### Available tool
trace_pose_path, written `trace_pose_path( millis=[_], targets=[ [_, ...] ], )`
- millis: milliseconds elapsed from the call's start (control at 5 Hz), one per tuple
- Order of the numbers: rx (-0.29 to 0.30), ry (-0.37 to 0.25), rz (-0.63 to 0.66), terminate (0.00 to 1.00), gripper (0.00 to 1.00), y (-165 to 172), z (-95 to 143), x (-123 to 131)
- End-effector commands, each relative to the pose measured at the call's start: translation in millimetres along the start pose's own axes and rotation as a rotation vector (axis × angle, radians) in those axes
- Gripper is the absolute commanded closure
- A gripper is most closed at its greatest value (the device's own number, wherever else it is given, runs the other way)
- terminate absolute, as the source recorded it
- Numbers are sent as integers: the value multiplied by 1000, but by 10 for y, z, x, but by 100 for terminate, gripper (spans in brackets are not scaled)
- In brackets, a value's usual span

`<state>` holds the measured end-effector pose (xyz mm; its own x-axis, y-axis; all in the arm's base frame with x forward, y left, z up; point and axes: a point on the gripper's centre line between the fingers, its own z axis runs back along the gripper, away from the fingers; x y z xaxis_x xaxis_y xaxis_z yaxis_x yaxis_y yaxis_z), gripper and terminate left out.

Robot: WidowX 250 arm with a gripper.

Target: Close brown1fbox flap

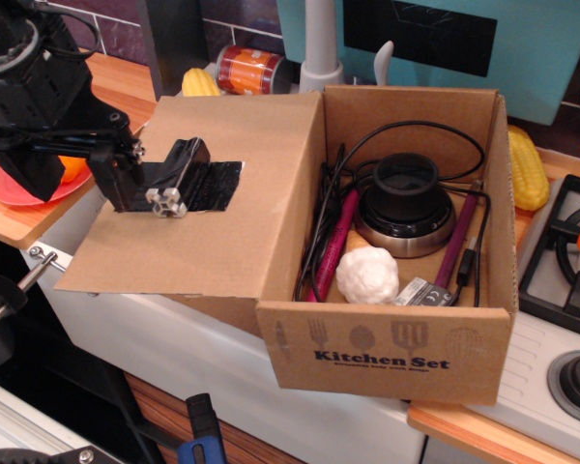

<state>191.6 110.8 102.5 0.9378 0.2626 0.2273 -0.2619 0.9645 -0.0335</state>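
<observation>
Corrugated brown1fbox (387,353) sits open mid-counter, "Kitchen Set" printed on its front wall, its flap (198,203) folded out flat to the left, black tape patch (198,179) with small metal knob (166,201) facing up. Black gripper (135,184) sits at the knob; released, fingertips blend into the tape. Inside the box: round black-and-silver device (406,203), tangled cable, lumpy white ball (367,275).

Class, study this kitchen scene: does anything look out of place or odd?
Yes. The brown1fbox reads "Kitchen Set" yet holds a black puck-like device with tangled cables. Its flap lies folded out flat, the gripper at its taped knob.
</observation>
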Motion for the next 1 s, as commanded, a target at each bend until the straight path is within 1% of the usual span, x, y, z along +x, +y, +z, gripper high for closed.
trace_pose_path(
  millis=[0,200,400,600,800],
  targets=[
    [0,0,0,0,0,0,0,0],
    [58,-38,-13,0,0,207,-33,22],
    [70,-32,-3,0,0,377,-71,37],
    [79,-31,-10,0,0,615,-131,50],
    [53,-18,-4,0,0,789,-291,47]
  ],
)
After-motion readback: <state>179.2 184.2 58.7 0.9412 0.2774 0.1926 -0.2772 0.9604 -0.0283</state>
